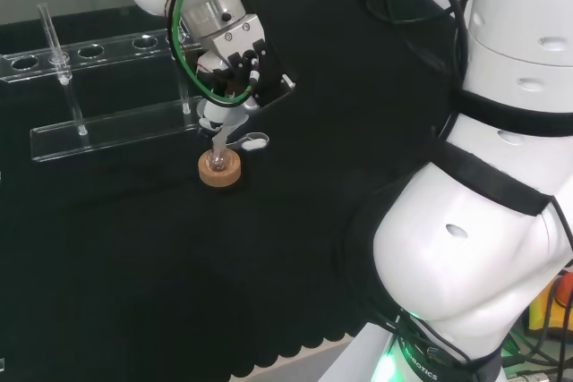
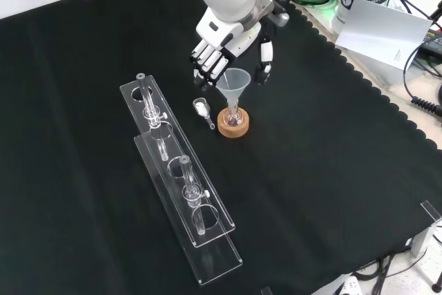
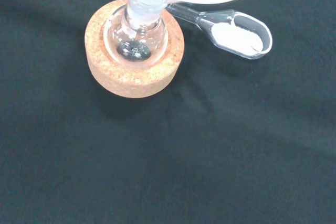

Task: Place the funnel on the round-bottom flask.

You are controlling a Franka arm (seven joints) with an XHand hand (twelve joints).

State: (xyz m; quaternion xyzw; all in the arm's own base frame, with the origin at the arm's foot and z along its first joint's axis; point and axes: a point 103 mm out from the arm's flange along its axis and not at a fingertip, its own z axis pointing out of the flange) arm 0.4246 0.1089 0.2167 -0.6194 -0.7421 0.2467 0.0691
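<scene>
Above the cork ring (image 2: pixel 233 123): funnel (image 2: pixel 234 86) stem seated in flask (image 3: pixel 137 39) neck, robot hand (image 2: pixel 221 56) fingers spread wide beside it. Risk on withdrawal: snagged rim, toppled flask.

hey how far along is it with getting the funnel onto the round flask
Nearly done. The funnel already stands with its stem in the neck of the round-bottom flask, which sits on its cork ring. The hand is right behind the funnel's rim, fingers on one side and thumb on the other; whether they touch it I can't tell. What's left is to let go and lift away.
</scene>
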